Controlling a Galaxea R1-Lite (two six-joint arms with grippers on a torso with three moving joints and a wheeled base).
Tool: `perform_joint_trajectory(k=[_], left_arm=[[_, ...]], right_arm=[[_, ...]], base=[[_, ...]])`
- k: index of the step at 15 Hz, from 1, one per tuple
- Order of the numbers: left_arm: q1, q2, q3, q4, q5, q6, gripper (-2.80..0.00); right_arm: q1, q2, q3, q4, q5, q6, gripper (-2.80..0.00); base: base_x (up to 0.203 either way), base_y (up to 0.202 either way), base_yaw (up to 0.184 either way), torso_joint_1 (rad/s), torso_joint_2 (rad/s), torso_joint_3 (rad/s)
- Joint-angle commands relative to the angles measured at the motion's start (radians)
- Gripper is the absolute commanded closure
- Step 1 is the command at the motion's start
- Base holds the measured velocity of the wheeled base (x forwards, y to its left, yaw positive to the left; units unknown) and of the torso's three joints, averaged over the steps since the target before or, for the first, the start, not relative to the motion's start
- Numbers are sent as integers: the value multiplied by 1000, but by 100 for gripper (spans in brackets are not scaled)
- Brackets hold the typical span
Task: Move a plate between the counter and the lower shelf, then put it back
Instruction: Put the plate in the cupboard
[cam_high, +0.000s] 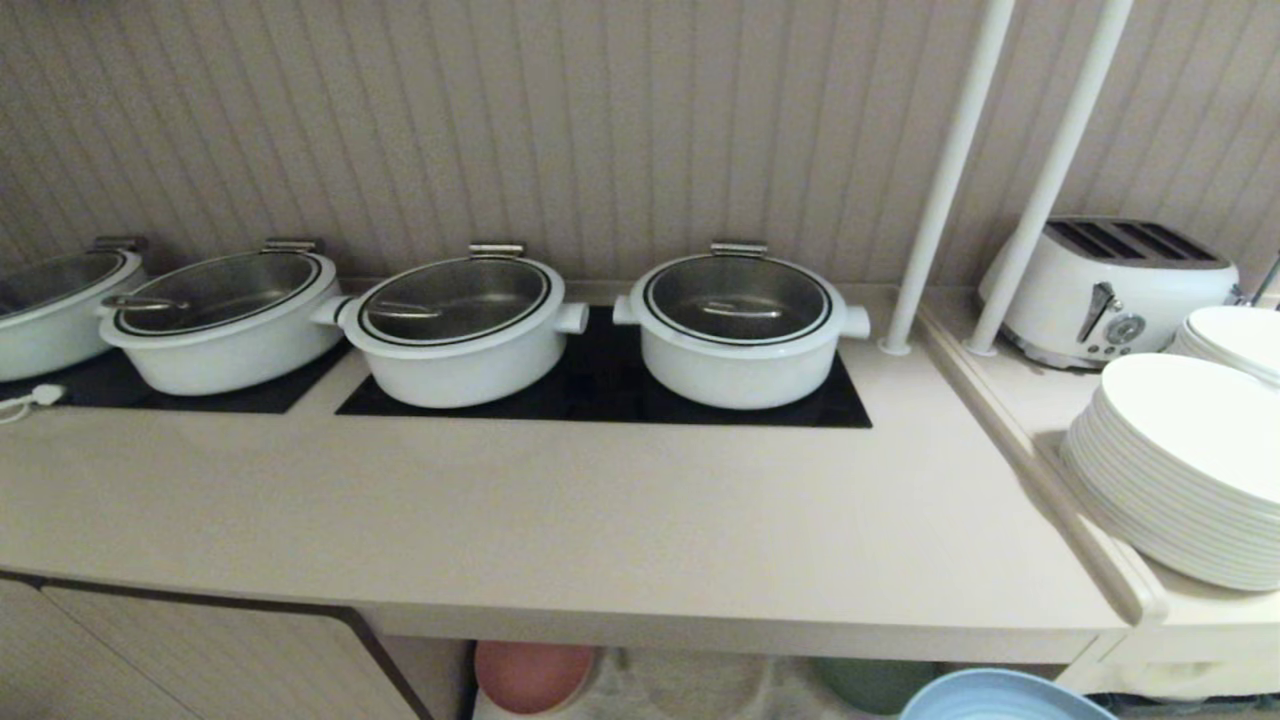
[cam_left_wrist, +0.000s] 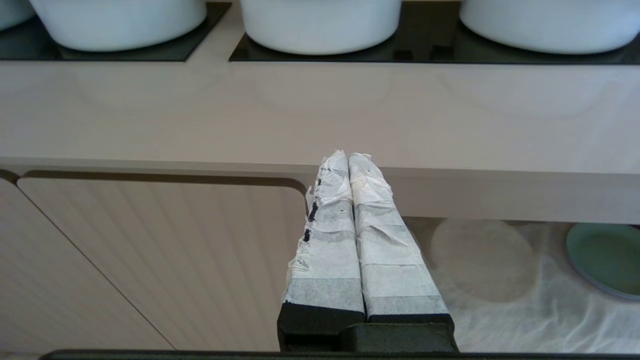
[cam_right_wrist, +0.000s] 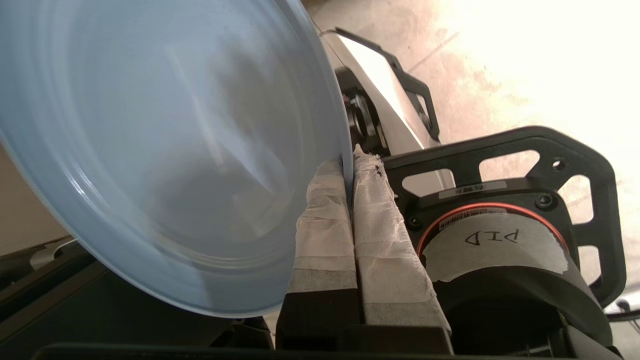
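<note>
A: What are the right jaws doing?
B: The right gripper (cam_right_wrist: 348, 165) has its taped jaws pinched onto the rim of the light-blue plate (cam_right_wrist: 165, 145), which stands tilted on edge off to one side of them.

A: And the plate itself, where is it?
B: Held in the air below the front edge of the desk (cam_high: 560, 520), toward its right end, just out in front of the lower shelf (cam_high: 700, 685).

A: The left side?
B: The left gripper (cam_left_wrist: 348, 157) has its jaws pressed together, holding nothing, facing the desk's front edge.

A: Anything on that shelf?
B: A pink plate (cam_high: 533, 675) and a green plate (cam_high: 875, 683) on white cloth.
</note>
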Motion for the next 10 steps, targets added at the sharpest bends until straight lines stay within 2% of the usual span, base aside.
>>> perform_joint_trajectory(k=[1,10], left_arm=[[0,0,0,0,1,0,0],[0,0,0,0,1,0,0]], right_arm=[[1,-10,8,2,0,4,0],[15,-25,2,-9,0,-5,0]], base=[[0,0,0,0,0,0],[0,0,0,0,0,0]])
